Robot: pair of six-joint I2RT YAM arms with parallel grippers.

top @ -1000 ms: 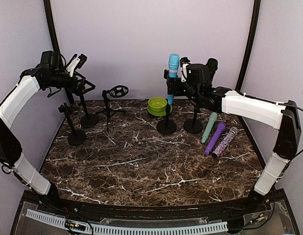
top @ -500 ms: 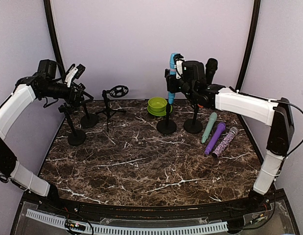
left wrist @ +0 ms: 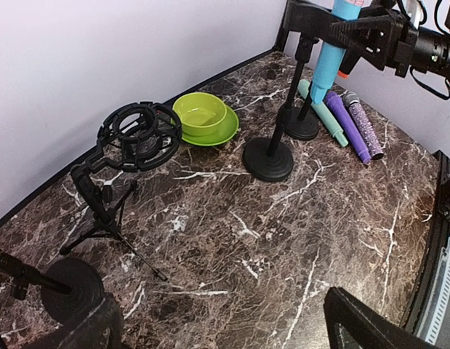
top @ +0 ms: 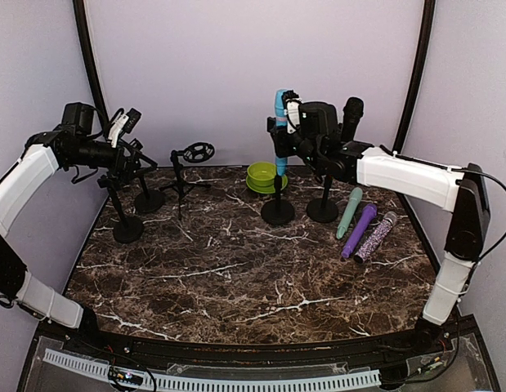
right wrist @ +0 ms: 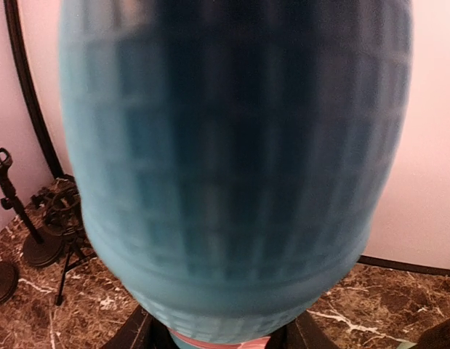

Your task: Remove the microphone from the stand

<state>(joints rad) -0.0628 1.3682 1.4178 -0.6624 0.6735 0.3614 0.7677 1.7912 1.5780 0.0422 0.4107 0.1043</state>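
Observation:
A light blue microphone (top: 280, 131) stands nearly upright in my right gripper (top: 287, 137), which is shut on its body. Its lower end hangs beside the pole of a black round-base stand (top: 278, 211); I cannot tell whether it still sits in the clip. In the right wrist view the microphone's head (right wrist: 232, 167) fills the frame, with dark fingertips (right wrist: 134, 334) beside its neck. In the left wrist view the microphone (left wrist: 332, 54) shows at the top right, next to the stand (left wrist: 270, 156). My left gripper (top: 128, 157) is open and empty at the far left.
A black microphone (top: 351, 110) sits on a second stand (top: 322, 211) to the right. Teal (top: 348, 212), purple (top: 359, 230) and glittery (top: 375, 237) microphones lie at the right. A green bowl (top: 263, 175), a shock-mount tripod (top: 195, 153) and two empty stands (top: 128, 229) are at the back and left.
My right gripper has moved left with the blue microphone, tilting it slightly. My left arm has drawn back and lowered a little.

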